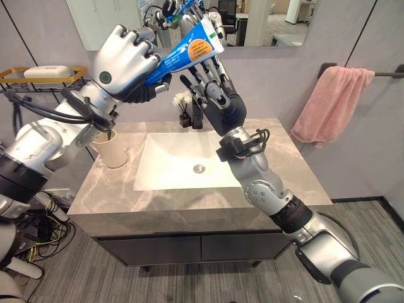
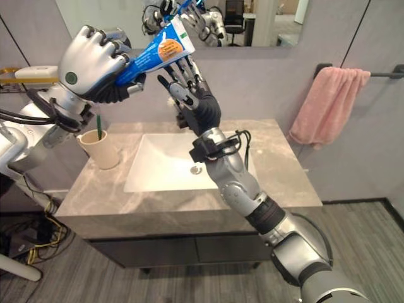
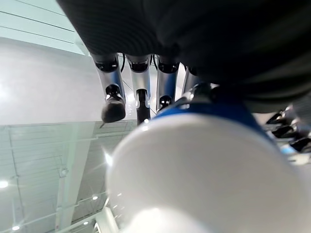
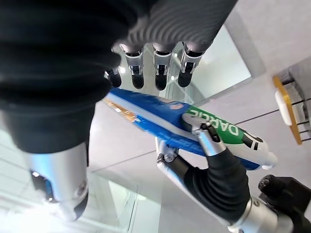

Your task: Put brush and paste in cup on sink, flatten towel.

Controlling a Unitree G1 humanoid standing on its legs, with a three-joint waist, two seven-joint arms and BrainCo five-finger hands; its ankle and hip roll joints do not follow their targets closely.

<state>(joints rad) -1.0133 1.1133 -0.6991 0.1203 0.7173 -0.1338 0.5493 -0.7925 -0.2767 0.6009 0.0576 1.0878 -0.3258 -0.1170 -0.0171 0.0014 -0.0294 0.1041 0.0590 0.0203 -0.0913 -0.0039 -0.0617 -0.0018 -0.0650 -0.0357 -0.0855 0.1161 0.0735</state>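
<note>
A: Light?
B: Bright, even, from overhead. Basin at mid-frame reads near white. Counter carries a soft sheen at lower centre.
A: Shadows?
B: Soft, no hard edges. Cabinet along the bottom sits dark under the counter's overhang. Faint shade beside the cup at left.
A: Glare?
B: Highlights on the left hand, upper left. Gloss on the paste. Mirror along the top edge shows a lit room. Left wrist view: ceiling lamps flare as small points, and the white cap nearly washes out.
</note>
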